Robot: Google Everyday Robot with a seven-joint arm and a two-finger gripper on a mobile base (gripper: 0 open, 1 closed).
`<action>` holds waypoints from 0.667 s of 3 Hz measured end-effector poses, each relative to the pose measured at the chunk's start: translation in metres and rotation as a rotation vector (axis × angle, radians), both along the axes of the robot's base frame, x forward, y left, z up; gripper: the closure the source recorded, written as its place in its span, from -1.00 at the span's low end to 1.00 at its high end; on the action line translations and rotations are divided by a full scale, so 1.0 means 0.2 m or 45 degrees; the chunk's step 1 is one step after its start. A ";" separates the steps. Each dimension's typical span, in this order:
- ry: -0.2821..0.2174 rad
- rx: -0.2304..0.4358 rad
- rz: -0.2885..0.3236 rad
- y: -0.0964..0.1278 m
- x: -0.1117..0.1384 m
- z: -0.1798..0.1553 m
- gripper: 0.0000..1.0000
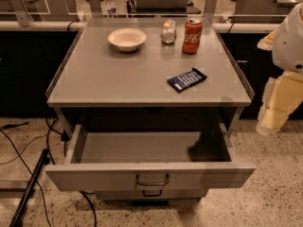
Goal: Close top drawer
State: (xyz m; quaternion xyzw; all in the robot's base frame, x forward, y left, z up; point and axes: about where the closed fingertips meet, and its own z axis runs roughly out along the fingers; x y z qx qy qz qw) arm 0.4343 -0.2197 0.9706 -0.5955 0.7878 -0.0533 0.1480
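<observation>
The top drawer point(150, 175) of a grey metal cabinet is pulled far out toward me, and its shallow tray point(142, 146) looks empty. Its flat front carries a small dark loop handle point(152, 179) at the centre. My arm comes in at the right edge of the camera view. My gripper point(271, 121) hangs beside the cabinet's right side, higher than the drawer opening, apart from the drawer and its handle.
On the cabinet top point(109, 79) stand a white bowl point(127, 38), a silver can point(168, 31), a red soda can point(192, 35) and a blue snack packet point(187, 80). A narrower drawer point(152, 193) sits below. Cables point(28, 183) lie on the floor left. A counter runs behind.
</observation>
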 end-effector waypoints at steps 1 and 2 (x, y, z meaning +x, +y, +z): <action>0.000 0.000 0.000 0.00 0.00 0.00 -1.00; 0.000 0.001 0.000 0.00 0.00 0.00 -0.61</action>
